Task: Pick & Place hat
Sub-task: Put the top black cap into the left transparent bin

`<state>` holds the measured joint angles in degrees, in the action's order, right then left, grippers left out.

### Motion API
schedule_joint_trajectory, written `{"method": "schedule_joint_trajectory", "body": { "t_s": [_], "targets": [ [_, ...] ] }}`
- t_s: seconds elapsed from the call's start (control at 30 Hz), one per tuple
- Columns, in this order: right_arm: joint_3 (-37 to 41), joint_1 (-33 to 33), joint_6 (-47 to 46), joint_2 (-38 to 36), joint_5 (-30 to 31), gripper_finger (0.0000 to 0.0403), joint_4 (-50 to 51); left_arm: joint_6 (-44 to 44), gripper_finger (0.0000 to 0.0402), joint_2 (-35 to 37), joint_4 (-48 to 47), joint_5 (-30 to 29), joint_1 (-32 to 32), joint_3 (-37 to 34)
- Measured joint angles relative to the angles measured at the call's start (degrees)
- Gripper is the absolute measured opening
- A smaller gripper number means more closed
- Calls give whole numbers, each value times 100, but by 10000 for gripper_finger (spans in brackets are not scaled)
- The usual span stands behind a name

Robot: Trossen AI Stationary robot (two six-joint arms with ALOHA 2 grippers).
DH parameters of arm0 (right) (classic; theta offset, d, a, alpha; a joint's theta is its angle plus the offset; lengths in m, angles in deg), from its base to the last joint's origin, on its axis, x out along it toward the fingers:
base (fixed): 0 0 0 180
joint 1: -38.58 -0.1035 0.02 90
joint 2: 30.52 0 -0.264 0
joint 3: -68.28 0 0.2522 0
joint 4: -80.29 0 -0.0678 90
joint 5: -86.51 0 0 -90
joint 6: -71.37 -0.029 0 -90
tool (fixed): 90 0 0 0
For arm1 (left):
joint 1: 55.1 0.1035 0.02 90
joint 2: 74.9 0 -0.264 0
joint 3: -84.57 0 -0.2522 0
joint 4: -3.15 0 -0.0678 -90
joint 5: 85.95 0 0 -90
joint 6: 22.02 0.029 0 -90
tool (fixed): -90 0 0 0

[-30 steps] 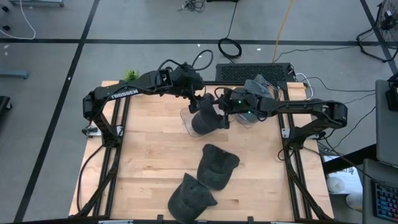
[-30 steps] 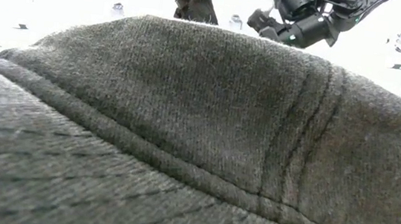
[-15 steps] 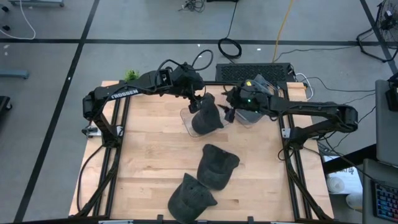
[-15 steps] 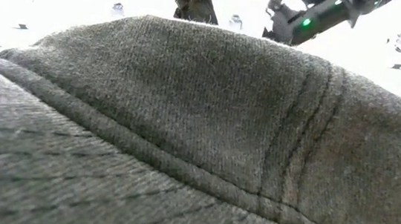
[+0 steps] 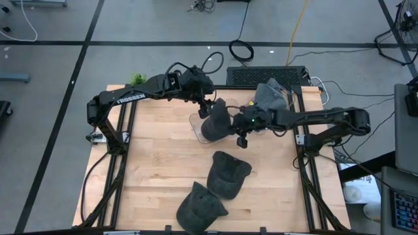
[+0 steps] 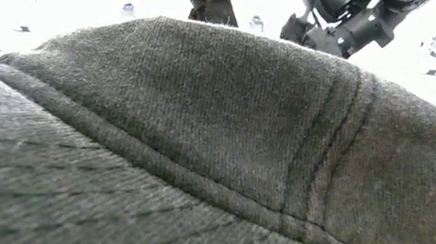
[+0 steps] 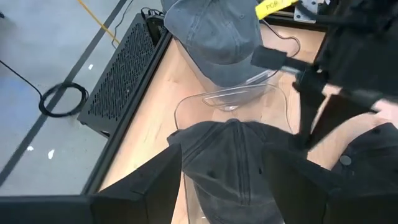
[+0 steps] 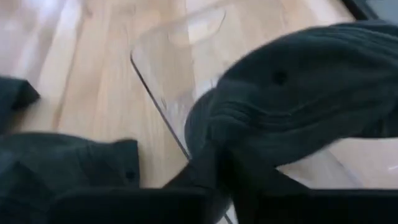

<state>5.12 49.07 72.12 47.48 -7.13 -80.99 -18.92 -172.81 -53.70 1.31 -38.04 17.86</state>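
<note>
Hat (image 5: 216, 122) sits at the back-centre of the table (image 5: 157, 163), draped over a clear stand (image 5: 196, 126), with the left gripper (image 5: 206, 108) above its far edge. In the left wrist view the two dark fingers (image 7: 155, 180) straddle the hat's crown with cloth between them, but the gripper is part open, not closed on the hat. Right gripper (image 5: 242, 135) hangs just beside the hat on its right side, pointing down toward the table; its jaws are nearly shut. Right wrist view shows the hat's brim close ahead over the clear plastic edge.

Key relation: the hat lies between the two grippers, with its long axis running roughly from the table's back toward the front. Right arm is the nearer one and already at it.

Around it: a second hat (image 5: 229, 173) mid-table, a third hat (image 5: 199, 205) at the front edge (it fills the low view), and a lighter grey hat (image 5: 271, 96) on another clear stand at back right. Left arm is the main obstruction if the hat gets lifted off to the left.
</note>
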Motion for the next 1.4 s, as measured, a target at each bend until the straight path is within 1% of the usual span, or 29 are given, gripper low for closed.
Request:
{"method": "schedule_joint_trajectory", "body": {
  "t_s": [0.03, 0.17, 0.23, 0.3, 0.43, 0.6, 0.67, 0.73, 0.8, 0.87, 1.03, 1.13, 1.33, 1.4],
  "targets": [
    [0, 19, 9, 68, 172, 11, 27, -66, 232, 0, -23, -4, -1, 0],
    [-2, 113, 75, 280, 1109, 22, 226, -319, 232, 0, -169, -9, 14, -2],
    [-2, 153, 151, 311, 1416, 21, 246, -539, 232, 0, -209, -39, 28, -2],
    [-18, 157, 241, 172, 1403, 17, 157, -725, 232, 0, -306, -97, 33, -2],
    [-43, -31, 490, -426, 1383, 11, -296, -831, 232, -1, -410, -291, 31, -7],
    [-44, -274, 605, -1258, 730, 17, -389, -928, 232, -41, -452, -429, -55, -7],
    [-46, -320, 606, -1457, 652, 17, -340, -880, 232, -68, -453, -460, -89, -7],
    [-10, -289, 668, -1484, 647, 11, -310, -880, 232, -72, -478, -484, -114, -11],
    [157, -185, 732, -1404, 613, 4, -393, -883, 232, -90, -436, -527, -115, -6],
    [287, -103, 686, -1230, 458, 3, -650, -882, 232, -115, -422, -540, -108, -5],
    [361, 54, 484, -910, -288, 1, -1224, -853, 232, -179, -357, -602, -111, 0],
    [361, 137, 411, -739, -868, 1, -1871, -835, 232, -203, -400, -657, -107, -11],
    [339, 357, 315, -293, -2308, 1, -3103, -855, 232, -188, -382, -676, -107, -7],
    [188, 463, 256, -174, -2536, 0, -3217, -882, 232, -188, -377, -678, -109, -7]
  ]
}}
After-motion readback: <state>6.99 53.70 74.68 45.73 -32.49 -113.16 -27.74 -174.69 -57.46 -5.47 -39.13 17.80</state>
